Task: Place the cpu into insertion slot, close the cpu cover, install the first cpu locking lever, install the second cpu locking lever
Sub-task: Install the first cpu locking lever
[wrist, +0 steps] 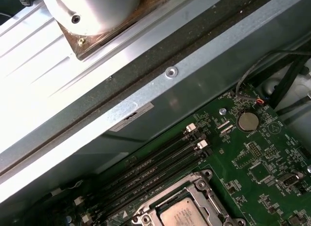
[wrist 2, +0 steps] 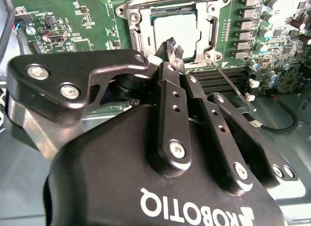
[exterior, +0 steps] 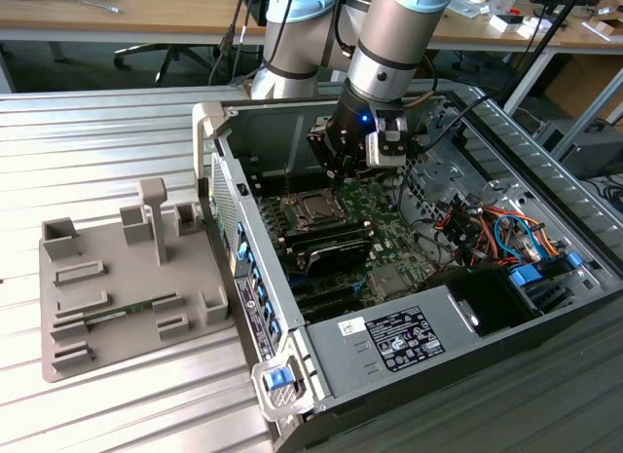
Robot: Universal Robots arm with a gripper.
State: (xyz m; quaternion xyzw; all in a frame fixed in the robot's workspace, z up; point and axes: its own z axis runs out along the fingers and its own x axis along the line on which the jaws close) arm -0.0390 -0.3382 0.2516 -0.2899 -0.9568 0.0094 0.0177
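Now my claw (wrist 2: 174, 47) hangs low over the insertion slot (wrist 2: 170, 12), inside the open computer case (exterior: 389, 346). Its two fingers (wrist 2: 167, 85) are pressed together, and I see nothing between them. I think they are shut like that to make one thin tip, good for poking at small metal parts. The tip sits right at the near edge of the slot, by the cpu cover (wrist 2: 138, 29). I cannot tell if it touches the cover or is just above it. The cpu (wrist 2: 175, 31) is in the slot, lying flat with its silver top facing up. It is square, so it has no long side, and its edges run in line with the edges of the slot. The cover lies flat down on it, with its frame around the chip and the silver top showing through its big hole. I think it is there to press the chip down. One thin locking lever (wrist 2: 233, 85) sticks out from a corner of the slot. Its long line slants away from the slot, over the memory slots (wrist 2: 214, 85), so it looks not hooked down yet.
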